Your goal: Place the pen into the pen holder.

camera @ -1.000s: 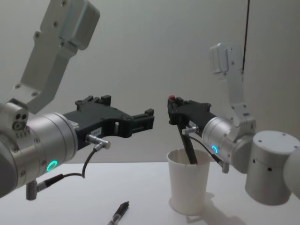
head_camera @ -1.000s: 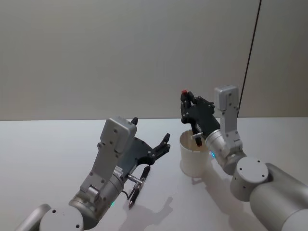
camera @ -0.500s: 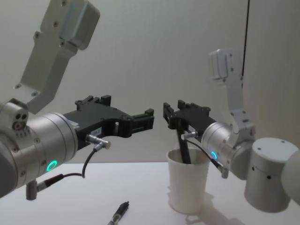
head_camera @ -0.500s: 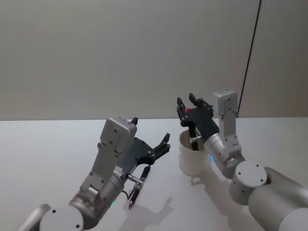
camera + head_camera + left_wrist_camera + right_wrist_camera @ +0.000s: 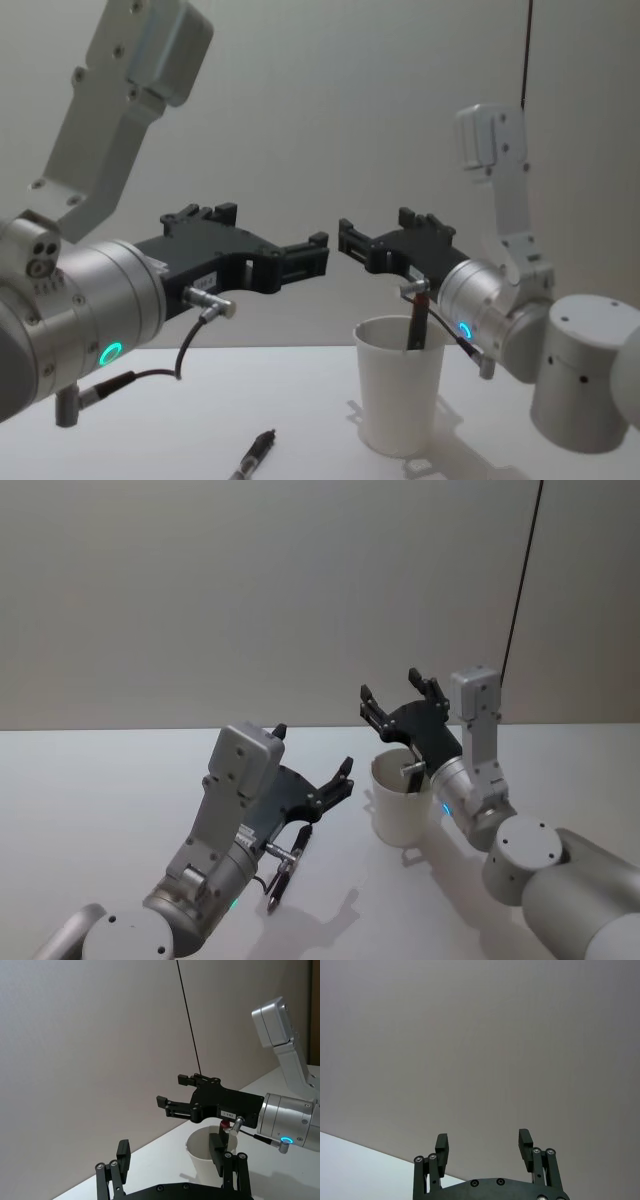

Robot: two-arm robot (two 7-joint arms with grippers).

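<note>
Pen (image 5: 416, 322) is seen standing in the pen holder (image 5: 400, 395), leaned on the rim on the right gripper's side, with its reddish top just clear of the lip.

Right gripper (image 5: 394, 694): fingers are spread wide with nothing held between them. It is poised just above and behind the cup mouth.

Step in hand is judged to be the retreat after the drop. It should be done straight up with the jaws kept apart, so the pen top and the rolled rim are not clipped. Sideways drift is to be avoided, since a light paper cup with a tall, leaning pen is likely tipped by a small knock.

Left gripper (image 5: 315, 752): fingers are also spread and empty. It is held above the table (image 5: 100, 810), over a second pen (image 5: 282, 872) lying flat, well apart from the cup.

Materials:
- Cup: plain white paper, tapered, thin-walled.
- Pens: dark, slim, hard barrels, likely to roll.
- Table: smooth, matte white.
- Gripper fingers: rigid black plates.
</note>
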